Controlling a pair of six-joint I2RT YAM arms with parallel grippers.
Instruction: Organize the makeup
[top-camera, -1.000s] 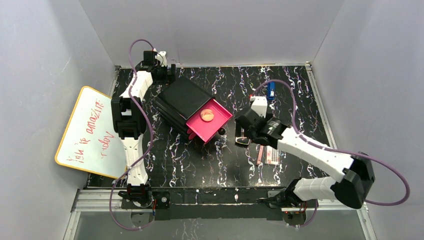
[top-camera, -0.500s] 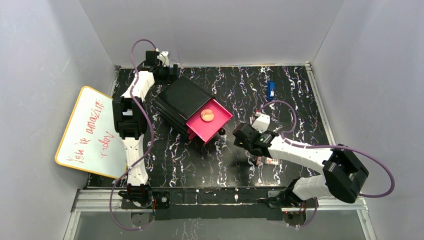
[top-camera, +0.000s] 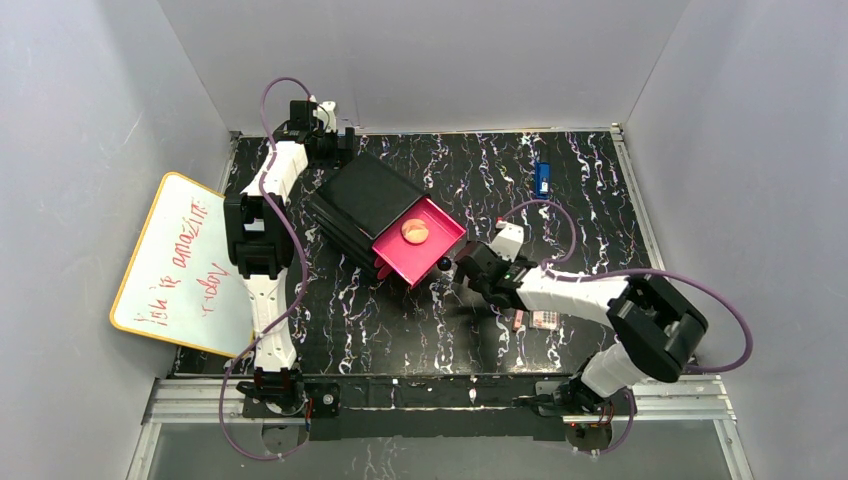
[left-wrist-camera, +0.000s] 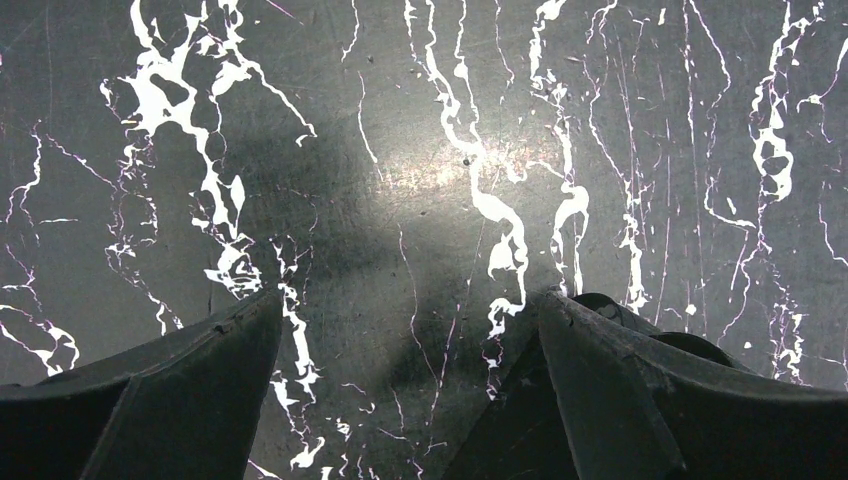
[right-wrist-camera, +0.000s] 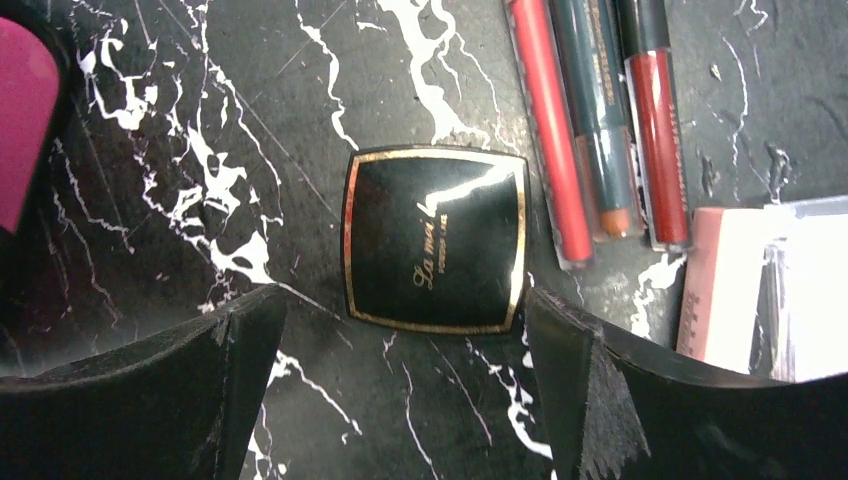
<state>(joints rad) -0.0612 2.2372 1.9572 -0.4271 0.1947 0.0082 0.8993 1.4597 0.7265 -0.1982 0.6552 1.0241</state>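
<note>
In the right wrist view a small black compact (right-wrist-camera: 437, 240) with a gold rim lies flat on the marble table, just ahead of my right gripper (right-wrist-camera: 400, 335), which is open and empty. Three thin sticks lie side by side beyond it: a red one (right-wrist-camera: 548, 130), a dark one (right-wrist-camera: 598, 120) and a dark-red one (right-wrist-camera: 655, 130). The pale palette (right-wrist-camera: 740, 290) lies at the right. A round peach disc (top-camera: 414, 231) sits in the open pink drawer (top-camera: 440, 225). My right gripper (top-camera: 462, 270) is low beside the drawer's front. My left gripper (left-wrist-camera: 410, 300) is open over bare table.
The black box (top-camera: 362, 197) holding the pink drawer stands at the back left of the table, with my left gripper (top-camera: 345, 137) behind it. A small blue object (top-camera: 541, 178) lies at the back right. A whiteboard (top-camera: 180, 265) leans against the left wall.
My right arm has swung left and lowered toward the drawer's front, its elbow folding in. The jaws stayed open. The left arm has not moved.
</note>
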